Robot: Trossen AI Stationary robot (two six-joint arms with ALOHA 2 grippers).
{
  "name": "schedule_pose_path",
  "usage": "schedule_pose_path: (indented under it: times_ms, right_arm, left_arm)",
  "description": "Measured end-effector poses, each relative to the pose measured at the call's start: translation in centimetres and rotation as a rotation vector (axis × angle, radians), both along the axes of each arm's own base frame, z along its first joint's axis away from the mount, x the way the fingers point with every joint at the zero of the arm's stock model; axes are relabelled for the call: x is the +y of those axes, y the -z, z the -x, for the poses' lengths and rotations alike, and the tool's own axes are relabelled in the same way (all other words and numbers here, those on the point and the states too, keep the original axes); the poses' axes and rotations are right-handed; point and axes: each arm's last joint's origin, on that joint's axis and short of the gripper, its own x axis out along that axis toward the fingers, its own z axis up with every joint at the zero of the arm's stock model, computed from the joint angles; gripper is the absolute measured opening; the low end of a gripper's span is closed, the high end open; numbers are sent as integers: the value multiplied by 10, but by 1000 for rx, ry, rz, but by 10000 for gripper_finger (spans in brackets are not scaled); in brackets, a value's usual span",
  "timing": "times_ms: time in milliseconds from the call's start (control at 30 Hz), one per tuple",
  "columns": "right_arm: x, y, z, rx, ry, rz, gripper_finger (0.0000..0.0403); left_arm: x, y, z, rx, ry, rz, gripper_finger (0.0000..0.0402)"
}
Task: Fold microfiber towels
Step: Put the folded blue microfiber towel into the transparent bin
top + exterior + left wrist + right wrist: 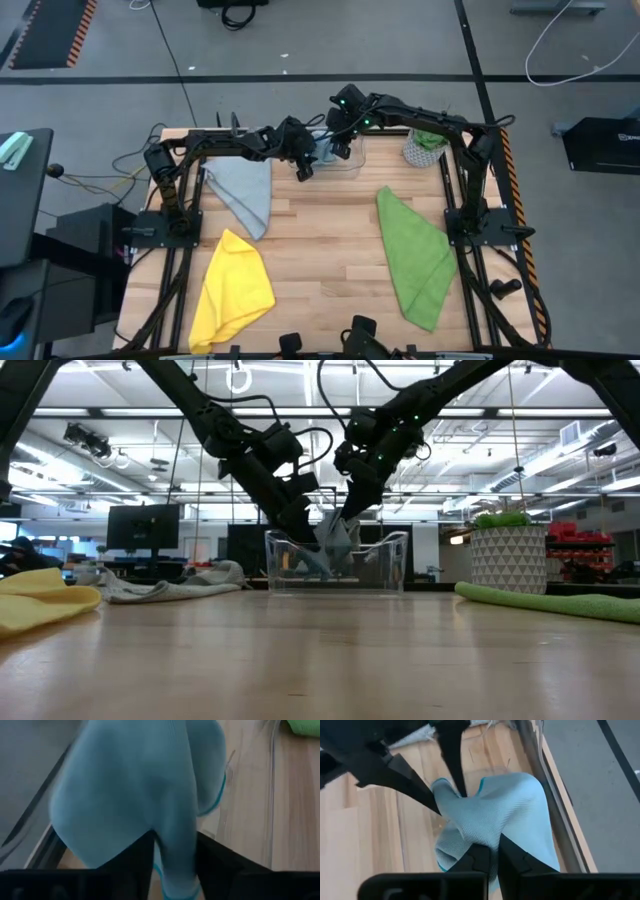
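A light blue towel (323, 149) hangs bunched over a clear bin (390, 565) at the table's far middle, between both grippers. My left gripper (303, 170) comes at it from the left and is closing on it. My right gripper (338, 150) reaches in from the right and is shut on it higher up. A grey towel (245, 190) lies spread at the far left. A yellow towel (232, 285) lies at the near left and a green towel (415, 255) at the right, both flat on the table. My left gripper has a hanging fold of the light blue towel (175, 865) between its two fingers (142, 857), slanting down from the table's left. The cloth fills the gap between them, several layers thick. The towel bulges out beyond the fingers, slack. My right gripper pinches a bunched fold near the towel's top (487, 840) between its two fingers (512, 860), slanting down from the table's right. The towel hangs below the fingers, slack, and its lower end (322, 563) reaches down inside the clear bin.
A patterned white pot with a green plant (425, 148) stands at the far right, beside the bin. The wooden table's middle (320, 240) lies bare between the towels. Cables run along the left frame (130, 165).
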Motion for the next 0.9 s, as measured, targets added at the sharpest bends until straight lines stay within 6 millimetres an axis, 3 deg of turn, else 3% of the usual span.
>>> schedule_pose_path:
  times_ms: [200, 533, 900]
  right_arm:
    - [3, -7, 6, 18, -3, 2, 19]
    - [-5, -2, 15, 121, -69, 106, 20]
    - [-6, -2, 15, 226, -197, 307, 20]
  left_arm:
    - [2, -2, 4, 73, 10, -96, 16]
    - [11, -34, 19, 87, -27, -275, 10]
    - [13, -39, 21, 180, -11, -443, 9]
